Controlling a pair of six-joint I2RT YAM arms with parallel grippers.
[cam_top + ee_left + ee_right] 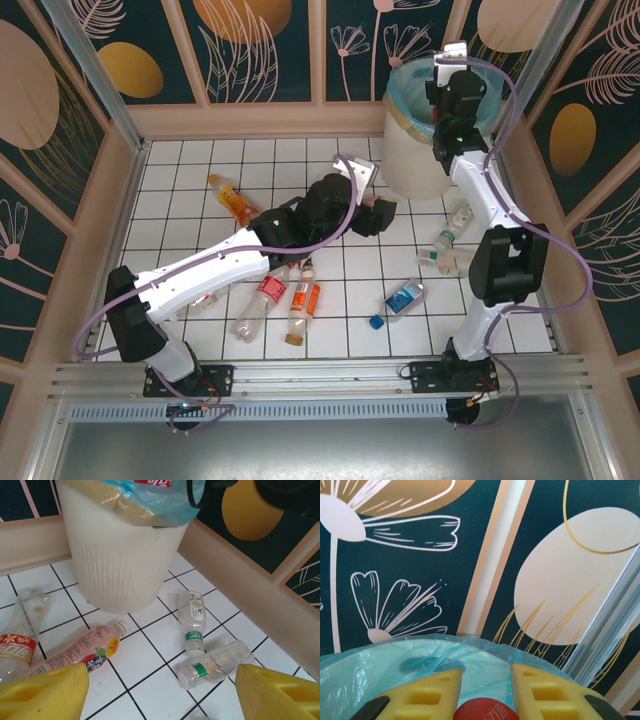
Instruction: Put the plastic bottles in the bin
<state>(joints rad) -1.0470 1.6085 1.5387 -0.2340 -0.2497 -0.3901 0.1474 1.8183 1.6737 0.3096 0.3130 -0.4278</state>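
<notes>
The cream bin [415, 160] with its light blue bag stands at the back right. My right gripper [441, 82] hangs over its mouth. In the right wrist view the gripper [486, 680] is shut on a red-labelled bottle [485, 711] above the bag [395, 670]. My left gripper [385, 215] hovers high beside the bin [125, 555], open [164, 672] with nothing between its fingers. Ahead of it lie two clear green-labelled bottles [192, 617] [215, 662]. A pink-labelled bottle [75, 652] lies by its left finger.
More bottles lie on the white tiled floor: an orange one [232, 200], a red-labelled one [268, 295], another orange one [300, 298], a blue-labelled one [405, 297]. A loose blue cap [376, 322] lies nearby. A crushed bottle [20, 635] rests left of the pink one. Wooden walls enclose the floor.
</notes>
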